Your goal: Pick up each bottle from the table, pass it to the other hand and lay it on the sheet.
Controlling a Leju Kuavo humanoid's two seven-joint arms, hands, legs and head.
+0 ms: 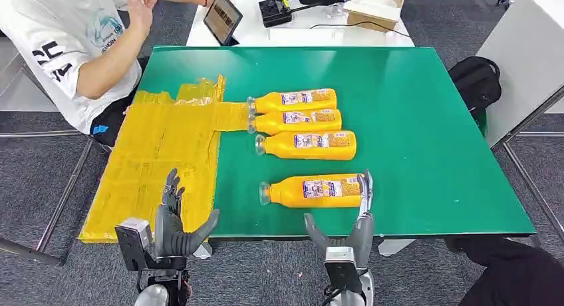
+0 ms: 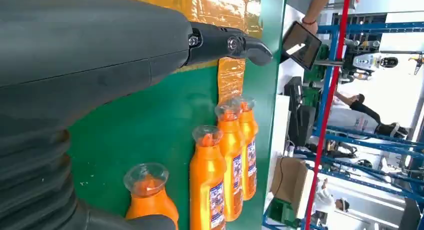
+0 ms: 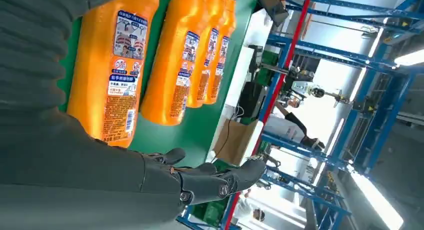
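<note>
Now four orange bottles lie on their sides on the green bench (image 1: 412,120), caps pointing to nine o'clock and labels up. The nearest bottle (image 1: 312,190) lies apart from the others, toward six o'clock; the third bottle (image 1: 307,145) lies beyond it, then the second bottle (image 1: 296,121) and the farthest bottle (image 1: 292,101) lie side by side, close enough that I cannot tell whether they touch. The yellow sheet (image 1: 156,159) covers the bench's nine o'clock side, crinkled, with a narrow strip running toward three o'clock up to the caps of the two farthest bottles. The right hand (image 1: 352,219) stands at the bench's near edge with fingers spread and holding nothing; its long dark fingers (image 1: 365,189) rise just beside the base end of the nearest bottle, and whether they touch it is unclear. In the right wrist view that hand (image 3: 200,180) reaches out past the bottle's base with nothing in it. The left hand (image 1: 176,219) is spread too, empty, its fingers over the sheet's near edge, at nine o'clock of the nearest bottle and well apart from it. A person (image 1: 73,40) in a white shirt sits at eleven o'clock of the bench, one hand raised, next to a tablet (image 1: 222,17) on a white table.
</note>
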